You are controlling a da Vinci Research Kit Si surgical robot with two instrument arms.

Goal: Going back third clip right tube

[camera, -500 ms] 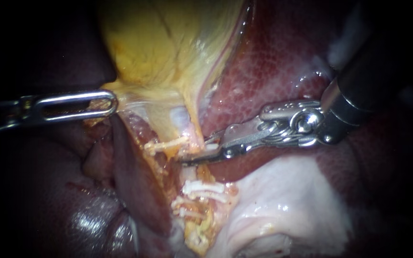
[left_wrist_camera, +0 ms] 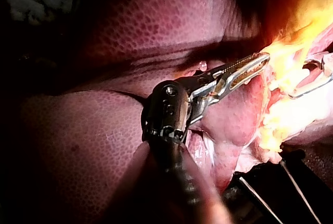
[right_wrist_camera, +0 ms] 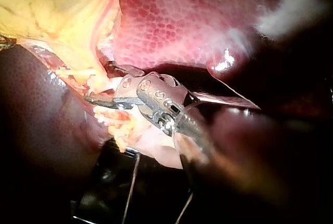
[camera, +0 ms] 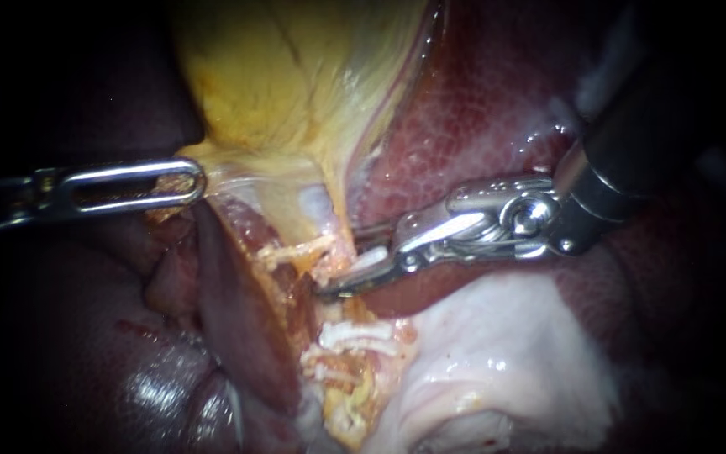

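At the foot of the gallbladder (camera: 296, 76), the right instrument (camera: 342, 269) is holding its slim steel jaws slightly spread around a white ribbed clip (camera: 369, 261) sitting at the right tube (camera: 327, 214). Backing out well is likely depending on sliding straight along the shaft without snagging that clip. The left instrument (camera: 197, 181) is pinching the glossy yellow gallbladder's edge, tensioning it beside the mottled liver (camera: 481, 109).

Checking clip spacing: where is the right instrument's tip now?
Endoscope view: the right instrument comes in from upper right, its tip below the gallbladder, between the upper clip and the lower clips.
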